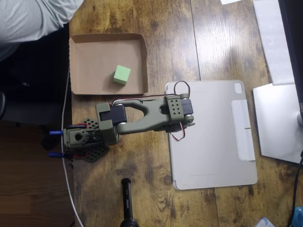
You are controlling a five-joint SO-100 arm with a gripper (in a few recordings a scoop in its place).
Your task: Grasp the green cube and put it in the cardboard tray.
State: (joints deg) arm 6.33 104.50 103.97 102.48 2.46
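Note:
The small mint-green cube (121, 74) lies inside the brown cardboard tray (90, 52) at the upper left, toward the tray's right half. It rests loose on the tray floor with nothing touching it. The olive-green arm reaches from its base (80, 139) rightward and is folded low. My gripper (181, 113) is at the arm's far end, over the left edge of the pale grey tablet cover (213, 137), well to the right of and below the tray. Its fingers are hidden under the wrist body, so their state does not show.
A person's grey sleeve (33, 19) is at the top left, beside the tray. A black cylindrical object (127, 198) stands at the bottom centre. A monitor foot and papers (279, 118) fill the right edge. A white cable (66, 156) runs down the table's left edge.

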